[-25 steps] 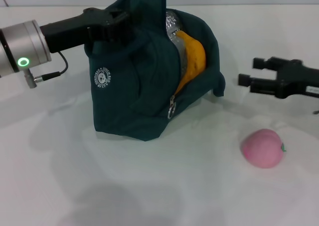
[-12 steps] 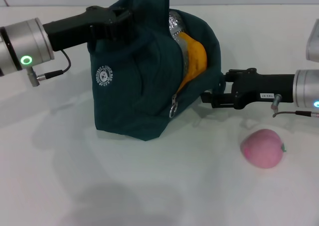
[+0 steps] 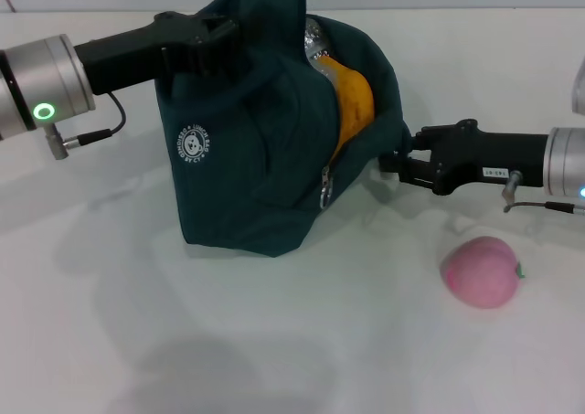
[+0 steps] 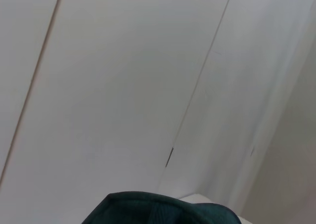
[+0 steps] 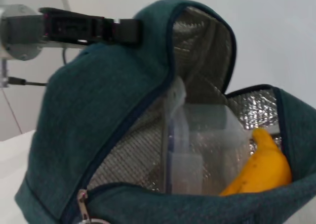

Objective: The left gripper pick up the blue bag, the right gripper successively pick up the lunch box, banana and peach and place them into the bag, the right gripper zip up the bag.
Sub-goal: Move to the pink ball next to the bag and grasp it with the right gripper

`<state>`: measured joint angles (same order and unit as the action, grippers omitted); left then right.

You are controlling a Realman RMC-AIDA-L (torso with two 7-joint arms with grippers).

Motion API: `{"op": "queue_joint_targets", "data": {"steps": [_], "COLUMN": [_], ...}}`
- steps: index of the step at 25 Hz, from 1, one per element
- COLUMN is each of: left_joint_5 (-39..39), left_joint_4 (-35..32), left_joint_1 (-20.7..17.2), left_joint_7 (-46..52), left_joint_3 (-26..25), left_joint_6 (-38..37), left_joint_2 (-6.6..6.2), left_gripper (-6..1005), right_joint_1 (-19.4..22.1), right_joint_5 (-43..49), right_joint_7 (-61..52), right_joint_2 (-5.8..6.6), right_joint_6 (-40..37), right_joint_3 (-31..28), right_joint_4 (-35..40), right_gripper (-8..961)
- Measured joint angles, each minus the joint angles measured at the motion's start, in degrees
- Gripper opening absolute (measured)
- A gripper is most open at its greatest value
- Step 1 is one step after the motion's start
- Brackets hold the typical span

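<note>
The blue bag (image 3: 256, 158) stands open on the white table, hung from its top by my left gripper (image 3: 219, 39), which is shut on the fabric there. Inside, the banana (image 3: 355, 103) leans against the silver lining. The right wrist view looks into the bag (image 5: 98, 110) and shows the clear lunch box (image 5: 197, 150) upright beside the banana (image 5: 259, 169). My right gripper (image 3: 391, 163) is at the bag's right side, closing on the fabric tab there. The peach (image 3: 482, 270) lies on the table to the right, below the right arm.
The bag's zip pull (image 3: 325, 193) hangs at the lower end of the opening. Only the bag's top (image 4: 158, 209) and a pale wall show in the left wrist view. Bare white table (image 3: 274, 341) stretches in front of the bag.
My right gripper came in from the right to the tab on the bag's side and began closing there. The bag shifted a little to the right. The peach stayed put.
</note>
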<state>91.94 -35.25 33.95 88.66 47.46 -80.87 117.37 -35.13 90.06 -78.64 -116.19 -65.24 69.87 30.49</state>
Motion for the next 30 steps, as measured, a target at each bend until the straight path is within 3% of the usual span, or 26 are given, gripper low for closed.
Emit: {"op": "queue_joint_targets", "data": {"steps": [3,8,12,17,27,30], "left_joint_5": [0.0,0.0,-0.6,-3.1,-8.5,-8.6], "left_joint_4": [0.0,0.4,0.4,1.3,12.9,14.9], "left_joint_1": [-0.1,-0.3,-1.9,-5.0,-5.1,-5.1], "left_joint_7": [-0.6,-3.4,-10.6,-19.7,-32.5,-35.8], "left_joint_3": [0.0,0.0,0.0,0.2,0.2,0.3], "left_joint_6": [-0.2,-0.5,-4.1,-10.1,-10.8,-10.8], "left_joint_2": [-0.05,0.14,0.92,2.02,2.26,2.30], "left_gripper": [39,39,39,39,39,39], "right_joint_1": [1.0,4.2,6.9,8.4,10.1,10.5], "right_joint_5": [-2.8,-12.2,-19.0,-20.4,-17.5,-15.5], "right_joint_7": [4.4,14.1,21.1,21.2,16.0,14.7], "right_joint_2": [0.08,0.01,0.12,0.86,2.04,1.89], "right_joint_6": [-1.7,-5.9,-12.5,-16.8,-20.2,-20.5], "right_joint_3": [0.0,0.0,0.0,-1.4,-1.8,-2.0], "right_joint_4": [-0.5,-0.6,-0.8,0.7,4.2,4.9], "right_gripper": [369,145,96,77,95,101]}}
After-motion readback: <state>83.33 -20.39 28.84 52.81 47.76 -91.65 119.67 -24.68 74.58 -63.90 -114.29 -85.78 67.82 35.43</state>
